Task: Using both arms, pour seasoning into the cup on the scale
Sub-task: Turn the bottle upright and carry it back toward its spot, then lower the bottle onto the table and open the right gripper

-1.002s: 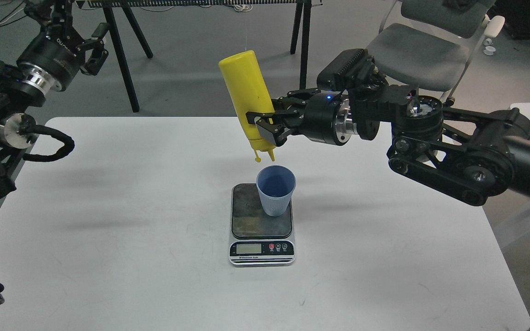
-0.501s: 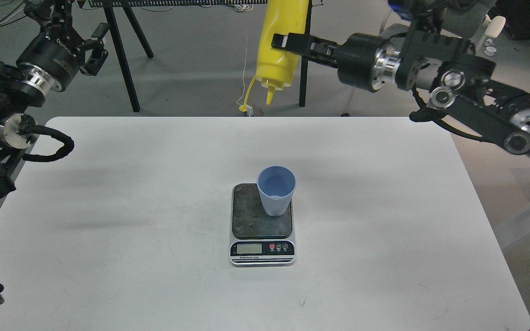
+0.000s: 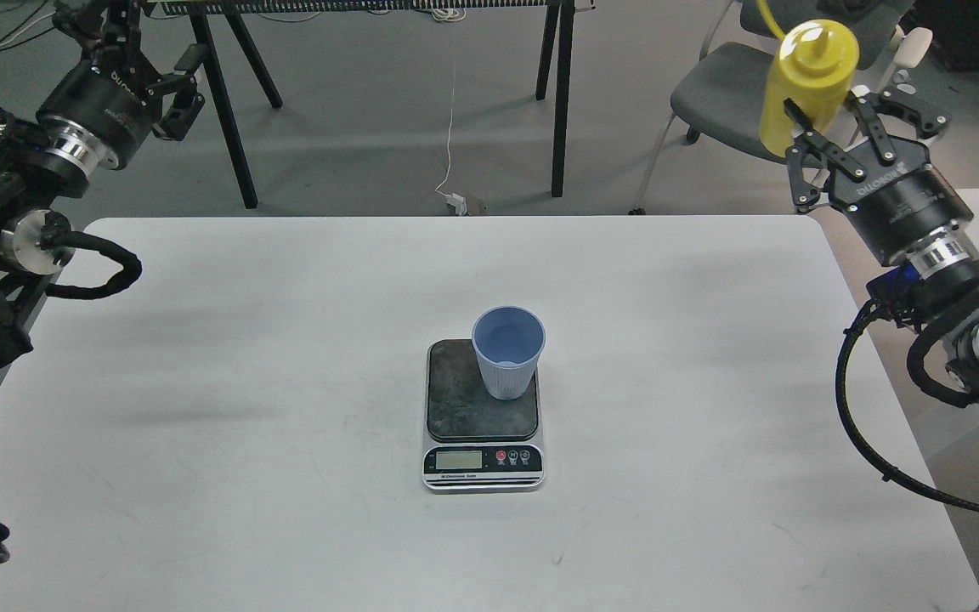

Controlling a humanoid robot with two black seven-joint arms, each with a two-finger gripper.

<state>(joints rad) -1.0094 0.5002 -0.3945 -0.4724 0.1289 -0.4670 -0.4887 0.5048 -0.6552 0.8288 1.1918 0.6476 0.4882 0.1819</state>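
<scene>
Upright seasoning bottle (image 3: 806, 85) sits clamped between the right gripper's (image 3: 829, 127) jaws.

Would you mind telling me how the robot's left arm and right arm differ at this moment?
The right gripper is closed around the yellow seasoning bottle, held upright past the table's right edge; the left gripper holds nothing. The right arm enters from the lower right, its gripper raised before the grey chair; the left arm sits at the upper left, beyond the table's far corner. Both are away from the cup on the scale.
</scene>
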